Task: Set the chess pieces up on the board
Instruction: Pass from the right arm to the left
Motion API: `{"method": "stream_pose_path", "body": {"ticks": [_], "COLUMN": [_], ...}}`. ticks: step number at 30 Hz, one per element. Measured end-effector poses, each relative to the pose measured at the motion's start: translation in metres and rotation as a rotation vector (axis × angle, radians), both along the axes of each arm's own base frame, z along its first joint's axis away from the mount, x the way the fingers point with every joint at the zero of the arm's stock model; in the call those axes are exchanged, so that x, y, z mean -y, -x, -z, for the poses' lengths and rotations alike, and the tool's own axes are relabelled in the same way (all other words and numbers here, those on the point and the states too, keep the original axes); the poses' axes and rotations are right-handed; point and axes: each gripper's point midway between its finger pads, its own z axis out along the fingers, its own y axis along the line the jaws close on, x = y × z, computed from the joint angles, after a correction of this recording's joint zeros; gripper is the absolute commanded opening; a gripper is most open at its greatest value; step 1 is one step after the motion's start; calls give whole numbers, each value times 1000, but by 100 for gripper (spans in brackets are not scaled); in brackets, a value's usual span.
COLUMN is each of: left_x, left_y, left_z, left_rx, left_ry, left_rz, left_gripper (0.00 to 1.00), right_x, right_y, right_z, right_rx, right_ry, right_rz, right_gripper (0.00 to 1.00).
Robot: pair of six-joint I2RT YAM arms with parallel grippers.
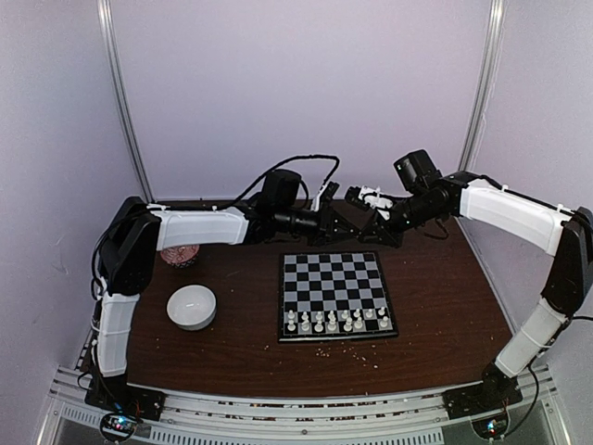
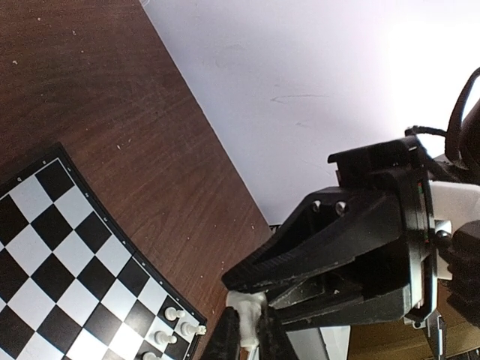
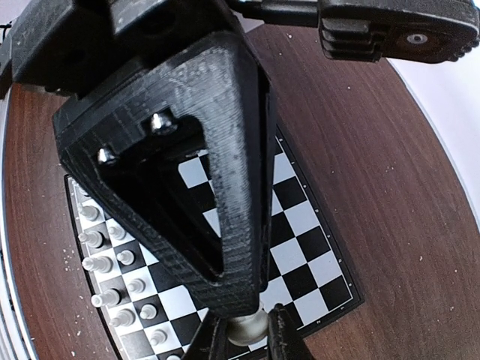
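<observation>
one piece gripped from both sides

the left gripper point(image 2: 249, 328) and right gripper point(image 3: 246, 339) each looked clamped on the same white piece point(image 2: 246, 309), probably a handover to reorient it. it hung near the table's point(image 1: 435, 306) far edge, beyond the board point(image 1: 335, 276). other pieces point(image 1: 336, 321) lined the board's near edge.

One fixed overhead view, two close wrist views.
Top external: looks down from high behind the arm bases over the whole table point(image 1: 445, 315) and board point(image 1: 338, 295). Left wrist: faces the right gripper point(image 2: 238, 289) at close range, board corner at lower left. Right wrist: faces the left gripper point(image 3: 240, 300) closer still, looking down on the same board.
</observation>
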Motion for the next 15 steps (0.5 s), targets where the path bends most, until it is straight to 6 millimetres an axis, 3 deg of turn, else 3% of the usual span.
{"method": "stream_pose_path", "body": {"ticks": [5, 10, 15], "left_x": [1, 0, -1], "left_y": [0, 0, 0], "left_z": [-2, -1, 7], "left_rx": [-1, 31, 109], "left_ry": [10, 5, -62], "left_rz": [2, 9, 21], "left_gripper": [0, 0, 0], "right_x": [0, 8, 46], "right_y": [2, 13, 15], "right_z": [-1, -9, -35], "right_rx": [-2, -34, -82], "right_ry": [-6, -43, -154], "right_rz": [3, 7, 86], "right_gripper": [40, 48, 50]}}
